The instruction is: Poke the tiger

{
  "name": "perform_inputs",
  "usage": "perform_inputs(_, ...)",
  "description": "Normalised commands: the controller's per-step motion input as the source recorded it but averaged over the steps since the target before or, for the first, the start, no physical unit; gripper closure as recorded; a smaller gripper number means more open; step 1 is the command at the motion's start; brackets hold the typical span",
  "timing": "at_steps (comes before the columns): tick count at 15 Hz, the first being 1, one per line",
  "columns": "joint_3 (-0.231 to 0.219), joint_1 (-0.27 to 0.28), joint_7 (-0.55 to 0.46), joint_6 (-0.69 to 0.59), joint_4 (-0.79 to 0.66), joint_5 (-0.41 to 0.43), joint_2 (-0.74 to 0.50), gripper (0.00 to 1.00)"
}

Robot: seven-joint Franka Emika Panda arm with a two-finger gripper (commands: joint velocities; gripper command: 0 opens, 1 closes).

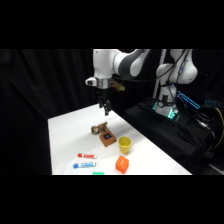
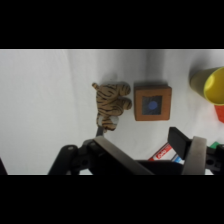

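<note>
Hovering above the tiger: poke not yet made, neighbours close

Gripper (image 1: pixel 105 111) hung over the white table (image 1: pixel 65 135), above and a little behind the tiger (image 1: pixel 98 128), clear of it with nothing in its grasp. Could tell from the wrist view that the fingers (image 2: pixel 195 155) stood wide apart.

Tiger (image 2: pixel 112 104) lay on its side near the middle of the table. Brown block (image 2: pixel 152 101) with the blue square sat just beside it, a narrow gap or maybe touching; couldn't tell which. Yellow cup (image 1: pixel 124 145) stood near the block's far side, orange cube (image 1: pixel 122 163) nearer the front edge, two markers (image 1: pixel 85 160) off to the front left.

Risks as I judged them:
- Toy looked small, soft and lumpy. An off-centre touch would likely roll or skid it instead of pressing it.
- A push toward the block would likely shove the toy into it, and maybe the block on toward the cup.
- Drifting sideways on the descent could land the fingers on the block, poking the wrong thing.
- Coming down too hard could pin the toy against the table.

Straight drop onto the toy's body looked safest.
</note>
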Motion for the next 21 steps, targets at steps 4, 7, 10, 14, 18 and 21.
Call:
perform_inputs(4, -0.046, -0.089, -0.14, 0.19, 0.33, 0.157, 0.44, 0.51)
perform_inputs(7, 0.031, -0.038, -0.13, 0.18, 0.30, 0.228, 0.45, 0.75)
perform_inputs(10, 0.062, -0.021, -0.10, 0.18, 0.25, 0.182, 0.41, 0.95)
perform_inputs(14, 0.053, -0.026, -0.10, 0.18, 0.20, 0.131, 0.38, 0.96)
perform_inputs(18, 0.055, -0.049, -0.11, 0.15, 0.22, 0.121, 0.39, 0.94)
perform_inputs(21, 0.045, -0.045, -0.11, 0.08, 0.17, 0.102, 0.23, 0.95)
